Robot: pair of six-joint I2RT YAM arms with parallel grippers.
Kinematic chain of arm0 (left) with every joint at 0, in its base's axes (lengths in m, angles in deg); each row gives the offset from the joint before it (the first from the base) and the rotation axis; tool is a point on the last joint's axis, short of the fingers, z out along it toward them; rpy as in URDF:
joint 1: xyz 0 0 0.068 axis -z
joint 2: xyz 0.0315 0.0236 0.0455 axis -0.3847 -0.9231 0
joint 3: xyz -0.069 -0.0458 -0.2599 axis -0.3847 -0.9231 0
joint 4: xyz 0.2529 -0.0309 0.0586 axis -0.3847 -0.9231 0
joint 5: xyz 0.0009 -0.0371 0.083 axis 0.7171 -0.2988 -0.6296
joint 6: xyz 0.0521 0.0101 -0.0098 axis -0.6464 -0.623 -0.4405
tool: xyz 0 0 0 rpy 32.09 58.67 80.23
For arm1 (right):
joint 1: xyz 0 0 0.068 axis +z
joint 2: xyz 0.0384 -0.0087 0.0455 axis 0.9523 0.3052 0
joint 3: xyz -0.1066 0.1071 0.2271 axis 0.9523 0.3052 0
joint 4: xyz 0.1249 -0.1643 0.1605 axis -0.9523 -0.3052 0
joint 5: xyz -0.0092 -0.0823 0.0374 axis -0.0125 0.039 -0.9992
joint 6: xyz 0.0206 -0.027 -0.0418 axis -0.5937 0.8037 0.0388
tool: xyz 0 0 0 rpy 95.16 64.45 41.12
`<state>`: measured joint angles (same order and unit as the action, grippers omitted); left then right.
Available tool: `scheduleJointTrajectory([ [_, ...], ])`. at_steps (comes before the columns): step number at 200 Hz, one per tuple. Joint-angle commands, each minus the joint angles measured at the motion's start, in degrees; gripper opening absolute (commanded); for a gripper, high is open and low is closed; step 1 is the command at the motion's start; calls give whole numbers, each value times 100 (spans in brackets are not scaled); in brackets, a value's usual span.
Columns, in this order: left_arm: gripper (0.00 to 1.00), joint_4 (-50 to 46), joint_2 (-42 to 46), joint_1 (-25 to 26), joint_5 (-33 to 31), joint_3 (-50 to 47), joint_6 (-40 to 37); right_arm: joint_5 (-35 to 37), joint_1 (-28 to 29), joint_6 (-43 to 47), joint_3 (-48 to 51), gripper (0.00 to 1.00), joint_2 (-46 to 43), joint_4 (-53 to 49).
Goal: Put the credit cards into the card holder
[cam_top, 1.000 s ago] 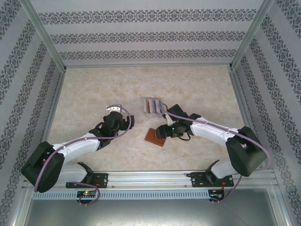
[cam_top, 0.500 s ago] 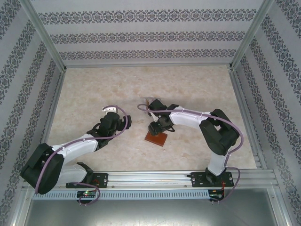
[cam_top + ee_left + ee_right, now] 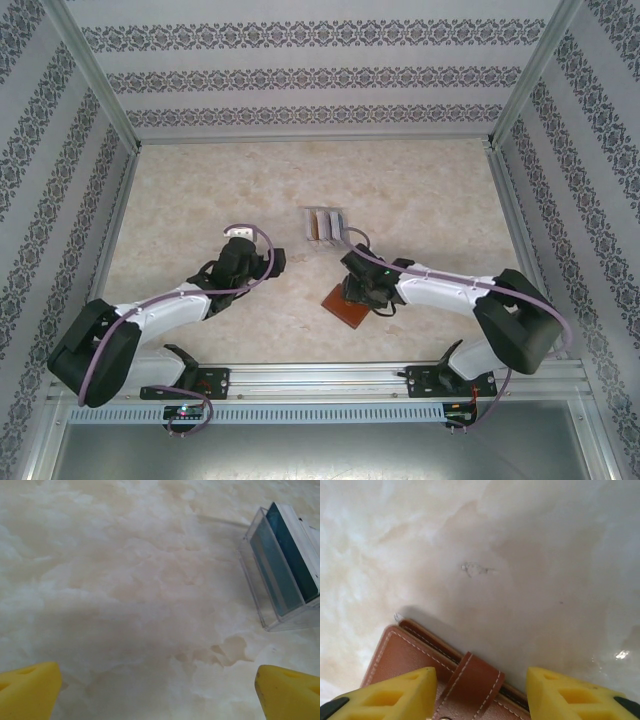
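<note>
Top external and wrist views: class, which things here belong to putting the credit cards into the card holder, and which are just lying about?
Belong to the job:
- credit cards, standing upright in a stand
- brown card holder

Just lying about:
- clear slotted stand, which only stores the cards
- small scuff mark

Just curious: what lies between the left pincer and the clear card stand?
Only bare marbled tabletop separates left pincer and clear card stand, per left wrist view.

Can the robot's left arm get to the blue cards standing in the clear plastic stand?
Probably yes. The left hand is open, and just pale marbled tabletop lies between it and the thin blue-green plastic cards in their clear plastic stand.
</note>
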<state>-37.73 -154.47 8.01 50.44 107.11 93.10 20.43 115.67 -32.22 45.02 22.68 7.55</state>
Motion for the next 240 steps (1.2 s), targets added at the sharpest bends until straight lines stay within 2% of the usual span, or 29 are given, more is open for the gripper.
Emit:
scheduleJointTrajectory([
  [1,100,311,-191,-21,412,196,-133,266,-257,915,-558,52,-163,-717],
  [16,100,272,-258,-22,492,254,-115,-188,-364,2466,-820,49,-149,-1108],
  [32,100,276,-262,-22,535,257,-132,-621,-345,3672,-883,48,-79,-1361],
  [52,100,277,-303,-14,484,275,-141,-847,-263,4639,-1114,51,249,-1797],
  [66,100,242,-324,-16,530,308,-141,-921,-291,4987,-1190,57,486,-1885],
  [78,100,257,-292,-18,528,284,-141,-1147,-360,5194,-1216,58,663,-1803],
  [116,100,232,-215,-14,469,261,-168,-877,-227,5200,-1449,60,1173,-1957],
  [143,100,251,-212,-21,427,249,-164,-803,-222,5033,-1514,57,1357,-2025],
  [155,100,222,-248,-19,481,278,-174,-786,-235,4844,-1536,53,1363,-1997],
  [211,100,210,-280,-9,599,315,-187,-1451,-864,2806,-829,33,642,-1008],
  [240,100,319,-407,28,830,373,-236,-1639,-1212,1908,-298,31,77,-570],
])
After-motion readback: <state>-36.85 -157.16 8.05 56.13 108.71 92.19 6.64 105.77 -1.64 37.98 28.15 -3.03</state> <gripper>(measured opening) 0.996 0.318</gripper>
